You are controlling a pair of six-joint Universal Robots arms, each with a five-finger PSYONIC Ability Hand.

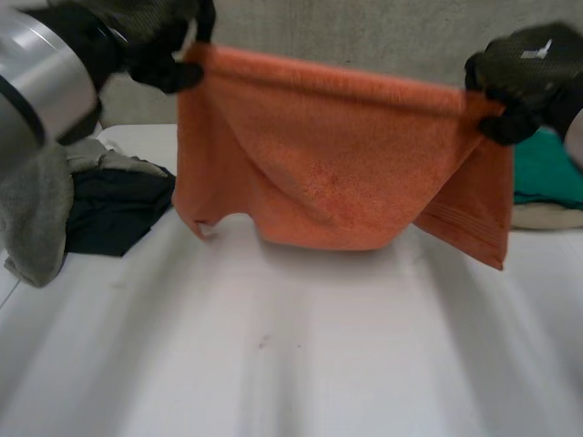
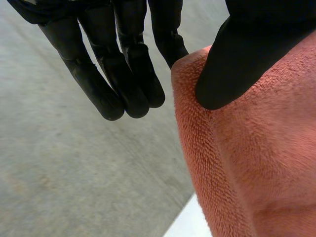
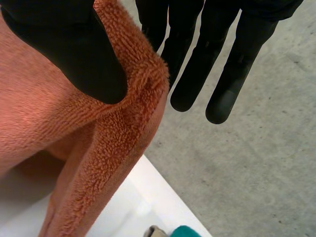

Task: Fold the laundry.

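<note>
Folding step: spreading out; the towel (image 1: 337, 155) hangs in the air, stretched between both hands, its lower hem just over the table (image 1: 291, 364).
Head view, left hand (image 1: 164, 41): pinches one top corner.
Head view, right hand (image 1: 519, 77): pinches the other top corner; the towel droops lower on that side.
Head view, piles: grey cloth (image 1: 36, 209) and dark cloth (image 1: 118, 214) by the left arm, green cloth (image 1: 547, 168) past the right hand; all loose on the table, in no basket or bin.
Left wrist view, left hand (image 2: 237, 59): thumb clamps the towel (image 2: 256, 158) corner against one finger; the other fingers are straight and free.
Right wrist view, right hand (image 3: 74, 44): thumb clamps its towel (image 3: 98, 148) corner the same way, other fingers straight; green cloth (image 3: 185, 231) lies below.
Next move: probably lowering the towel flat onto bare table, with both pinches firm and the top edge taut.
</note>
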